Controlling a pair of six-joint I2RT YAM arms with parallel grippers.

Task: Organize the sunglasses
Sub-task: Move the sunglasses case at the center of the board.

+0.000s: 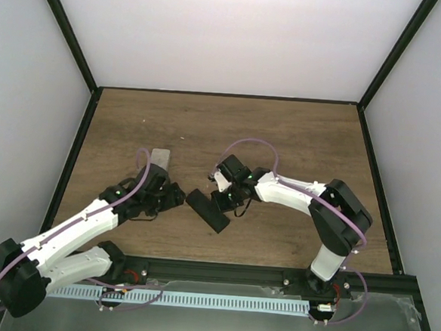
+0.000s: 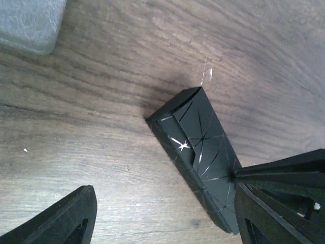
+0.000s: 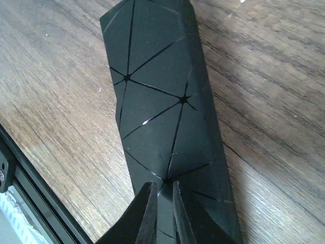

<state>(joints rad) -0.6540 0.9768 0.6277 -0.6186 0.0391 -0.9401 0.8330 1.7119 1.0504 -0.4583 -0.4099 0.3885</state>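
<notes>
No sunglasses showed in any view. Maybe they were tucked inside the shut black case (image 1: 208, 210) lying around 6 o'clock on the desk (image 1: 283, 132), couldn't tell. The right fingers (image 3: 144, 216) were shut and empty at its long side, the left fingers (image 2: 66, 218) spread wide beside it. A cloth (image 1: 160, 157) sat at its 10 o'clock. They're probably light and fragile, so I'd grab the bridge.

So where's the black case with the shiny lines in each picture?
Top external: the black case lies low in the middle, between the two arms.
Left wrist: the case slants from the centre to the lower right.
Right wrist: the case fills the middle, top to bottom, with the right tool's closed, empty tips over it.
Shared landmark: the wooden table under it.
</notes>
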